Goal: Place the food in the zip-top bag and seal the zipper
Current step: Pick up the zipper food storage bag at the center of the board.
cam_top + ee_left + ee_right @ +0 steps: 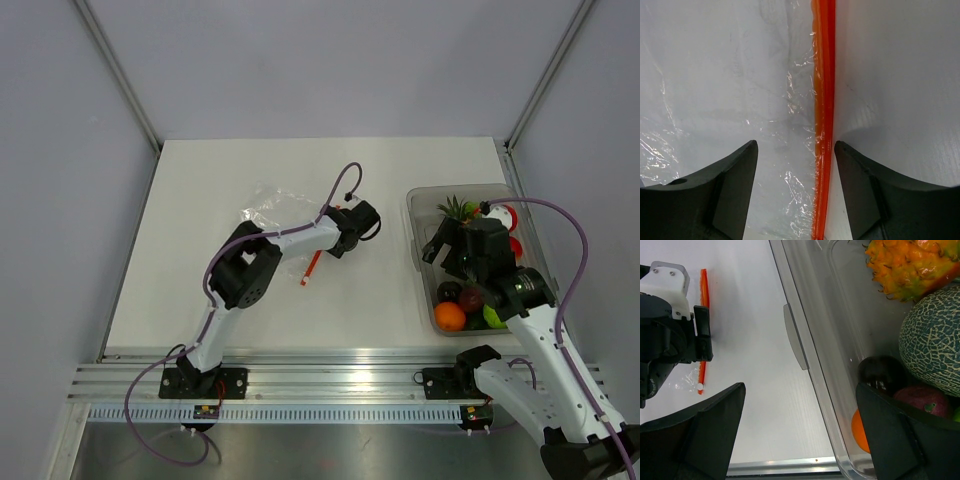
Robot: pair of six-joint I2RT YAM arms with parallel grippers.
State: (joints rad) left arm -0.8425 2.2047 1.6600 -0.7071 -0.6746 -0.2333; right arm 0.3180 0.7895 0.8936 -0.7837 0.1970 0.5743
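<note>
The clear zip-top bag [268, 203] lies flat on the white table, its red-orange zipper [311, 268] running diagonally under my left wrist. My left gripper [338, 240] is open and low over the bag. In the left wrist view the zipper [823, 100] runs between the fingers [735, 190], close to the right one. My right gripper [440, 252] is open and empty, straddling the left wall of the bin [807, 335]. The food lies in the bin: a yellow-orange pineapple [907, 265], a green netted melon [935, 345], a dark purple piece [881, 372], a red piece [920, 399] and an orange [860, 432].
The rigid clear bin [416, 200] stands at the right of the table, with an orange [450, 316] and a green piece [492, 317] at its near end. An aluminium rail [330, 380] runs along the table's near edge. Grey walls enclose the back and sides.
</note>
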